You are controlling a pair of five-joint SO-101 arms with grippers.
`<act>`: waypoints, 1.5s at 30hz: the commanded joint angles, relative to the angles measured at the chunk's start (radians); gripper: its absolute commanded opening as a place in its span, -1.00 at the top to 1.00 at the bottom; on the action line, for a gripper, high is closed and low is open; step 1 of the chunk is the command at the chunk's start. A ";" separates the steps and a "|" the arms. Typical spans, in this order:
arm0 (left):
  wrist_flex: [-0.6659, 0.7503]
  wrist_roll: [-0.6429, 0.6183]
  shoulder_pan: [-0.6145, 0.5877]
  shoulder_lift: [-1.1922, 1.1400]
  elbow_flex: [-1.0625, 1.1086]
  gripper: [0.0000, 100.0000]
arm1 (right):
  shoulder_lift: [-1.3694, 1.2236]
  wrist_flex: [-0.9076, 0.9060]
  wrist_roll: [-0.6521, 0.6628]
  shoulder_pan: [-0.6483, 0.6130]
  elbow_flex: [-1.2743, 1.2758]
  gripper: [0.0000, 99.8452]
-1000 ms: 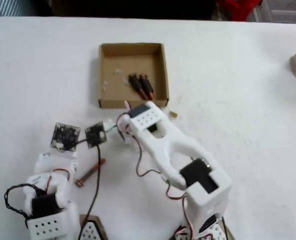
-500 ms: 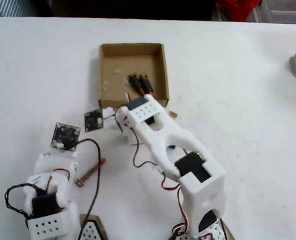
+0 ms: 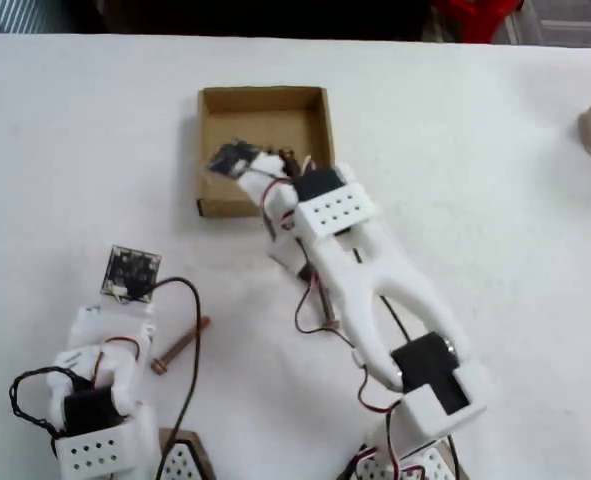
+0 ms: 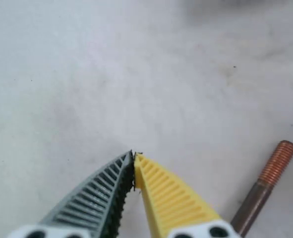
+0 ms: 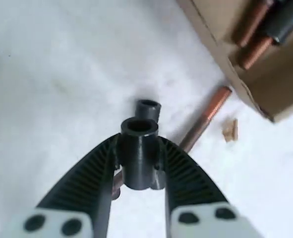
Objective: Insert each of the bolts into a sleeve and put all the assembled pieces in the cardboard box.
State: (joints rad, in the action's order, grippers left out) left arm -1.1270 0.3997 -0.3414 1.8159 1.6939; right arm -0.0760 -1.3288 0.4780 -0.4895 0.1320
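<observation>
Left gripper (image 4: 134,166) resting pinched together, empty, just beside copper-coloured threaded metal bolt (image 4: 265,186) lying on white table (image 4: 87,74). We are judging bolt stiff, light, prone to rolling; gripping mid-shank looking safest. Right gripper (image 5: 139,145) clamping short black plastic sleeve (image 5: 139,163) around its middle, near brown cardboard box (image 5: 225,57).

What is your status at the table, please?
Left gripper shut, empty, beside a bolt. Right gripper shut on a sleeve. Two assembled pieces in cardboard box. Another bolt loose by the box.

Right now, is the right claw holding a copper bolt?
No, the right gripper grips a black sleeve; a bolt lies loose on the table.
</observation>
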 commanded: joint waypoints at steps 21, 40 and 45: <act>-0.041 -0.005 -0.008 0.004 -0.054 0.94 | 0.430 0.209 -0.095 0.286 0.655 0.97; -0.269 -0.244 0.107 -0.407 -0.532 0.94 | 0.839 0.214 -0.018 0.390 0.968 0.97; -0.364 -0.245 0.145 -0.771 -0.752 0.94 | 0.839 0.214 -0.018 0.390 0.970 0.97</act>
State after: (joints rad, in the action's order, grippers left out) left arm -1.4231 0.1680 -0.2371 1.3280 1.1324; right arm 0.7357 -1.1247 0.4457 -0.1120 1.1047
